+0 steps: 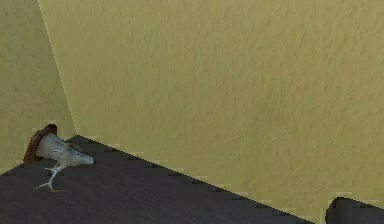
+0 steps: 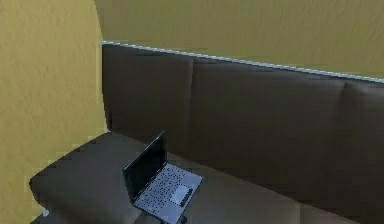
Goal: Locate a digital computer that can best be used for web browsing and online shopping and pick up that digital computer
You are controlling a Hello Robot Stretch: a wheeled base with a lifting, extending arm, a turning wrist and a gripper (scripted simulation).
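Brown sofa [image 2: 250,110], pale bird-like figurine [image 1: 60,152]

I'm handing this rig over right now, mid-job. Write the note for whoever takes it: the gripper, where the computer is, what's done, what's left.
Computer: the open dark grey laptop is held up by the gripper, in front of the dark brown leather sofa, toward the arm side view's left, screen upright, keyboard facing the camera.
Ahead: a small white bird-shaped figure by the yellow wall; it is not part of the job.
Done: laptop located on the arm's side.
Left: nothing, the pick-up is done. The laptop is off the cushion, in the gripper. Just keep hold of it and finish.
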